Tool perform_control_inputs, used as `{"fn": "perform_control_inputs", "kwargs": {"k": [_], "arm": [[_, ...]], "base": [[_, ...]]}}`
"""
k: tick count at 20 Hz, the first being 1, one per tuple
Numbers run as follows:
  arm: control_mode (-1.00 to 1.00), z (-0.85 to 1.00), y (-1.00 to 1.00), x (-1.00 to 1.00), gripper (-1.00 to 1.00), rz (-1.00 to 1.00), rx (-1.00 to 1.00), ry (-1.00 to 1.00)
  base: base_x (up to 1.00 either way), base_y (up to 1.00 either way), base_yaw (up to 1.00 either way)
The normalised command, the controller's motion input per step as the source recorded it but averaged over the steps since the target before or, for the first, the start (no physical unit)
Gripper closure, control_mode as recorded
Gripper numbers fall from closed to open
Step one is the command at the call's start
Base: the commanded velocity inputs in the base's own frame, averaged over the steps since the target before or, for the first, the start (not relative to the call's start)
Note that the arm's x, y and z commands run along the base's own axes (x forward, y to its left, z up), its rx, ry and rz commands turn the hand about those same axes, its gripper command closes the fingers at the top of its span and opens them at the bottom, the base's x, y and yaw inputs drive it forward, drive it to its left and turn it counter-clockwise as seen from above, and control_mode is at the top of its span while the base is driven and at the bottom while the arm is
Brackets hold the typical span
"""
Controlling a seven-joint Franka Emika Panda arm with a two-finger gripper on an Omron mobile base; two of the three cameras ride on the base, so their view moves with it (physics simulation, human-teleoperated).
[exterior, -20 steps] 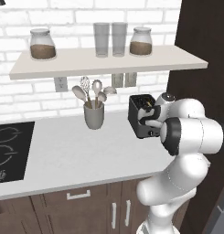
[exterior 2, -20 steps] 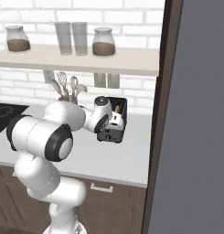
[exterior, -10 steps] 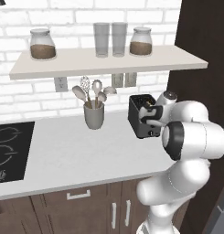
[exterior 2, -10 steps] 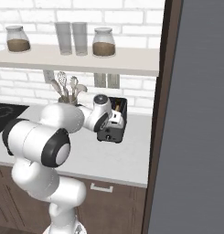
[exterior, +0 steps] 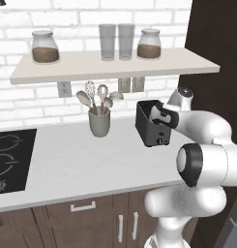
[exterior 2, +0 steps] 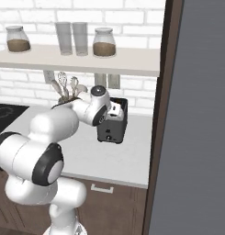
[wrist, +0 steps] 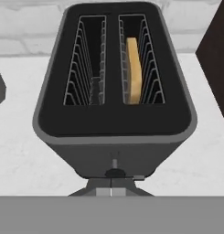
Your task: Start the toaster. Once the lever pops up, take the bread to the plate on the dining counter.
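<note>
A: Where's the bread [wrist: 133, 68]?

B: Down in the right-hand slot of the toaster [wrist: 114, 87], standing on its edge. Left slot bare.

A: And the toaster?

B: On the white bench [exterior: 76, 160], near the dark wall panel [exterior: 214, 72]. Grey cup of spoons [exterior: 99, 121] off to one side.

A: And the pincer [wrist: 111, 192]?

B: Tips shut tight together, holding nothing. Right at the toaster's front end, up near the top rim, above the little lever [wrist: 114, 171]. Touching or just close? Hard to tell, too dark there.

A: So, bread behind the pincer?

B: Yes. Further back along the slot.

A: What could go wrong?

B: Could slide off the little lever and miss it. Thin tips, small lever. Then no toasting.

A: Anything else?

B: Could push the whole toaster instead of the lever. Light box, smooth bench. Might skid toward the brick wall [exterior: 52, 29] or tip.

A: And later?

B: Could grab too soon, before the pop. Bread sits deep in there.
</note>
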Motion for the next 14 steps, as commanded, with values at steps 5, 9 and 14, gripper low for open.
{"fn": "perform_control_inputs", "kwargs": {"k": [5,9,14], "arm": [[-1.0,0.75,0.05,-0.22,-1.0,0.0,0.0,-0.06],[-1.0,0.57,0.0,-0.21,-1.0,0.0,0.0,-0.04],[-1.0,0.18,-0.08,-0.04,-1.0,0.0,0.0,-0.02]], "base": [[0.0,0.0,0.0],[0.0,0.0,0.0],[0.0,0.0,0.0]]}}
